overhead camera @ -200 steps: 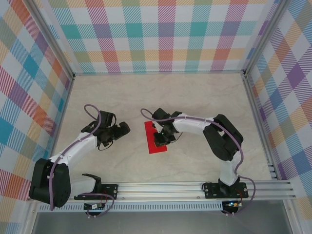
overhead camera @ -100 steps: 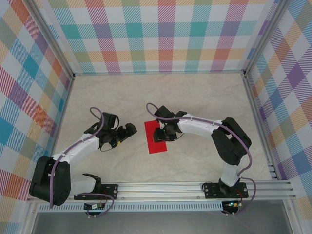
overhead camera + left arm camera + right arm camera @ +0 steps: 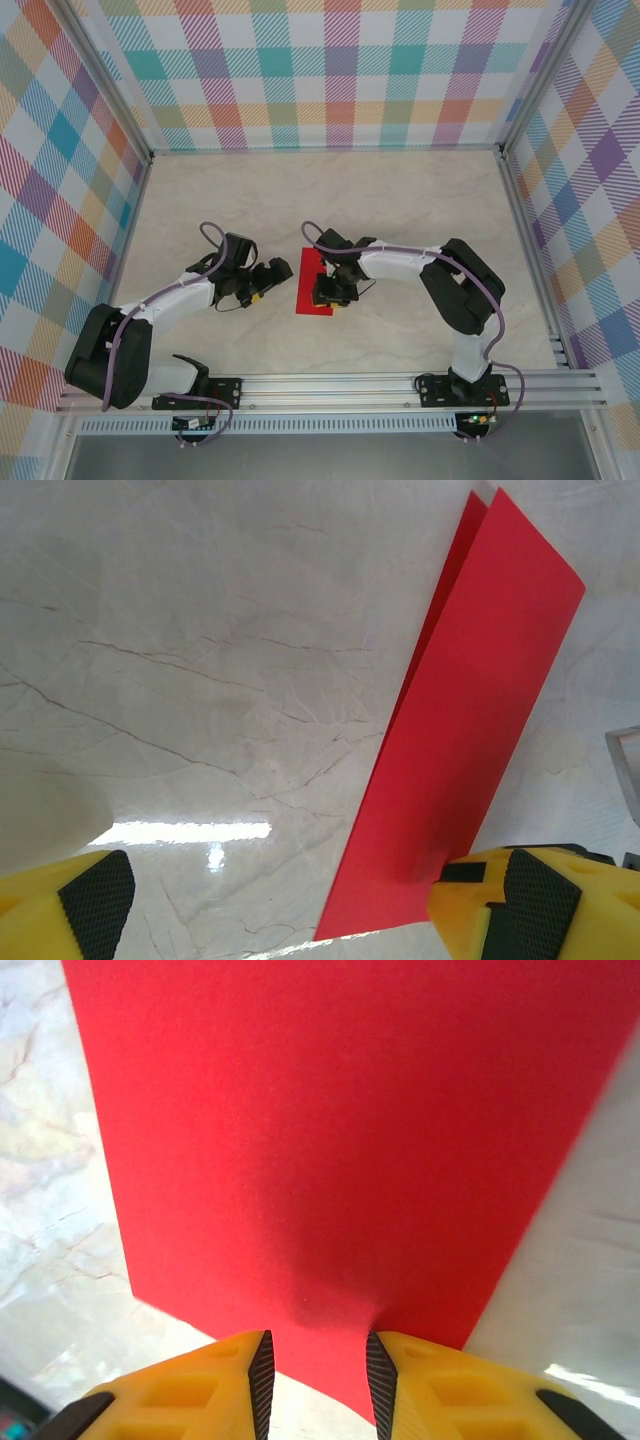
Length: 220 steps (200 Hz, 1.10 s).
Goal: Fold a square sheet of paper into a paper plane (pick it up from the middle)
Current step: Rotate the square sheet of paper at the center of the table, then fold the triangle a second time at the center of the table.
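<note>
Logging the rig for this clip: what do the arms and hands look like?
Left arm and right arm: white links, black joints, a purple cable each. Left hand and right hand: yellow fingers with black textured pads.

The pale, marble-veined tabletop (image 3: 420, 200) is enclosed at its left, far and right edges by walls (image 3: 340, 70) of pastel plaid. A ribbed aluminium rail (image 3: 340, 385) runs along the near edge, and the tabletop's glossy surface shows a bright glare streak (image 3: 185, 831).
</note>
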Each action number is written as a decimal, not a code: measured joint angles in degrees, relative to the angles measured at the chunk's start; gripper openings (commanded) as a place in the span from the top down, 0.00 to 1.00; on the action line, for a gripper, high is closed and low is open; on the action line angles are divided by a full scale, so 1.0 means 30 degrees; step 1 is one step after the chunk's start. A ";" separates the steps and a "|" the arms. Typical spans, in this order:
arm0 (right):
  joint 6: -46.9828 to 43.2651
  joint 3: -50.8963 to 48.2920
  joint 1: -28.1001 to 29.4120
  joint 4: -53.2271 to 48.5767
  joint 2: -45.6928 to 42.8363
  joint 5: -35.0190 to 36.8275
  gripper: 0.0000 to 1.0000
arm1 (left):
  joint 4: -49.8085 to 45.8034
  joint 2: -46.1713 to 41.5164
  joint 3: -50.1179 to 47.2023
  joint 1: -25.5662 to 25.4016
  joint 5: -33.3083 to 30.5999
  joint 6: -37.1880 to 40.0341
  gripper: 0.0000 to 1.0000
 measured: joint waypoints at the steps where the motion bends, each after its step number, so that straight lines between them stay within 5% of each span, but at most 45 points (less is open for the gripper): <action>1: 0.0022 -0.0007 0.0007 0.0029 0.0007 -0.0029 0.68 | 0.0000 0.0000 -0.0007 -0.0007 0.0000 -0.0007 0.04; 62: 0.0270 -0.0073 0.0204 0.0364 -0.0729 0.1413 0.59 | 0.0051 0.0073 -0.0240 -0.0532 -0.0015 -0.0328 0.09; 131: -0.0991 0.2579 0.0197 -0.0350 0.0627 0.4517 0.54 | 0.0809 0.0503 -0.0561 -0.0568 0.0576 -0.0889 0.32; 177: -0.0918 0.2841 -0.0124 -0.0248 0.1486 0.4233 0.55 | 0.1763 0.1326 -0.0663 -0.0801 0.1829 -0.0874 0.32; 220: -0.0313 0.2047 -0.1333 0.0765 0.1370 0.1530 0.57 | 0.2229 0.1734 -0.0663 -0.1173 0.2718 -0.0809 0.32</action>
